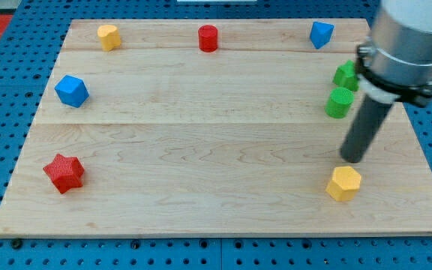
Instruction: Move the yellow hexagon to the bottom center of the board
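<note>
The yellow hexagon (343, 183) lies on the wooden board (201, 142) near the view's bottom right. My tip (353, 160) is just above it in the view, slightly to its right, very close or touching; I cannot tell which. The dark rod rises from there to the arm's grey body at the view's top right.
A second yellow block (109, 36) sits at the top left, a red cylinder (208, 38) at top centre, a blue block (321, 34) at top right. Two green blocks (340, 102) (345, 76) lie beside the rod. A blue block (71, 91) and a red star (64, 172) are at the left.
</note>
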Controlling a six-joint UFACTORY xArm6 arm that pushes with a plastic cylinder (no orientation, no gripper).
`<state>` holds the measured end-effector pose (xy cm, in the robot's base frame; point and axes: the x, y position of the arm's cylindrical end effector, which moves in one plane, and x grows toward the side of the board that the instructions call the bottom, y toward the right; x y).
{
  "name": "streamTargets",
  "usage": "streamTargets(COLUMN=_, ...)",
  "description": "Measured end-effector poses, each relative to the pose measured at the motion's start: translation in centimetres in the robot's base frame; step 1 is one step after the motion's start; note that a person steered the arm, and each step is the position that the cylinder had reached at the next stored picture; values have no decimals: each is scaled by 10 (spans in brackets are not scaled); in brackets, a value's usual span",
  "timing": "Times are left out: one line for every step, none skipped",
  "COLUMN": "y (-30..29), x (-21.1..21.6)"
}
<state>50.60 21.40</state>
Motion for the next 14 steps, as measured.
streamTargets(y=68, x=29)
streamTargets(y=73, x=75)
streamTargets(y=-3, x=70)
streamTargets(y=-74, x=40)
streamTargets(y=-85, x=22)
streamTargets(y=-85, x=0)
streamTargets(y=-85, x=-12)
streamTargets(y=-85, x=-16)
streamTargets(y=-85, x=-17)
streamTargets(y=-84, x=-18)
streamTargets(y=-84, x=-30)
streamTargets(y=-83, x=-48)
streamTargets(y=-68, x=-35)
streamTargets(y=-20, x=-35)
